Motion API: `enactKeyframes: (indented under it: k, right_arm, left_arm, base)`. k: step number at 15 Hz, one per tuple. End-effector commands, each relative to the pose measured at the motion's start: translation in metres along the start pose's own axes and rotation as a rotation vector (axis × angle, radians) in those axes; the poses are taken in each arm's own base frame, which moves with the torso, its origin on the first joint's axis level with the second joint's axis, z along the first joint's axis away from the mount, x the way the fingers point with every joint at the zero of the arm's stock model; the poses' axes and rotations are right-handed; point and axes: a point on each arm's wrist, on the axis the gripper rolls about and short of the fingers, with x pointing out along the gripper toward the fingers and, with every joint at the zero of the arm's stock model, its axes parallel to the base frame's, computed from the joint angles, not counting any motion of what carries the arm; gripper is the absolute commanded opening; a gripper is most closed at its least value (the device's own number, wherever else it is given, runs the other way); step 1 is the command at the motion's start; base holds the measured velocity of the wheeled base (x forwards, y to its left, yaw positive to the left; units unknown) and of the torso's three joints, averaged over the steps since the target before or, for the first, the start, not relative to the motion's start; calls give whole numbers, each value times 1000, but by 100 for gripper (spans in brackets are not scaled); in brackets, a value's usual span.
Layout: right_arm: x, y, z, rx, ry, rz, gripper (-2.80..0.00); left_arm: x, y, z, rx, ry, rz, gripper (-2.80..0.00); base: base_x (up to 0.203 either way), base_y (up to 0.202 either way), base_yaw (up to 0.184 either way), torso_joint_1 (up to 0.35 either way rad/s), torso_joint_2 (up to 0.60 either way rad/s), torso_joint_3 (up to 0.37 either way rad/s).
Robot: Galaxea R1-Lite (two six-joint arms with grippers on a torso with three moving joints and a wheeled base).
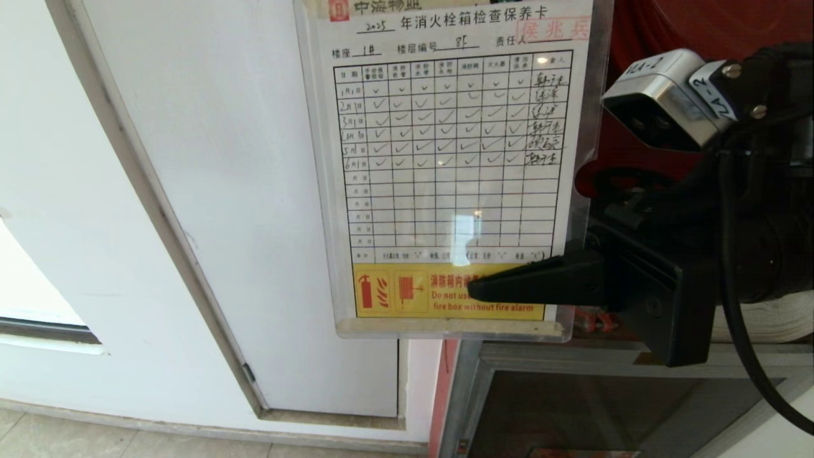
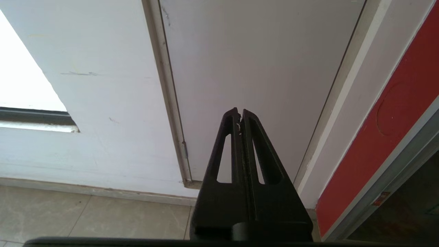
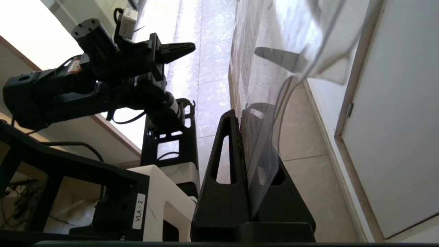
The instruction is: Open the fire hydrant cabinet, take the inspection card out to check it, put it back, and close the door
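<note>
The inspection card point(image 1: 451, 159), a whitish sheet with a printed grid, ticks and a yellow strip at its foot, hangs upright in a clear sleeve and fills the middle of the head view. My right gripper point(image 1: 483, 289) reaches in from the right and is shut on the card's lower right part. In the right wrist view the sleeve point(image 3: 267, 68) runs between the pressed fingers of that gripper point(image 3: 240, 115). Behind the arm shows the red inside of the fire hydrant cabinet point(image 1: 668, 25). My left gripper point(image 2: 239, 111) is shut, empty and parked low. A white door is in view.
A plain white door lies behind the card to the left. Below the arm are a rolled white hose point(image 1: 769, 318) and a smaller dark glass panel in a silver frame point(image 1: 604, 407). Beige floor tiles point(image 2: 85, 216) run along the wall's foot.
</note>
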Motion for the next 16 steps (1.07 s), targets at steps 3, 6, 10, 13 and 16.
enactKeyframes:
  k: [3, 6, 10, 13, 16]
  right_arm:
    - [4, -3, -16, 36, 38, 9, -280]
    - [8, -4, -28, 56, 59, 18, -280]
    - [9, -5, -34, 66, 68, 18, -280]
    - [9, -4, -37, 47, 53, 15, -280]
    - [6, -2, -35, 23, 30, 4, -280]
  left_arm:
    - [1, 0, -5, 0, 18, 1, -280]
    - [1, 0, -5, 0, 18, 1, -280]
    - [1, 0, -5, 0, 17, 1, -280]
    - [1, 0, -5, 0, 18, 1, -280]
    - [1, 0, -5, 0, 18, 1, -280]
  base:
    - [0, 0, 0, 0, 0, 0]
    - [0, 0, 0, 0, 0, 0]
    - [0, 0, 0, 0, 0, 0]
    - [0, 0, 0, 0, 0, 0]
    - [0, 0, 0, 0, 0, 0]
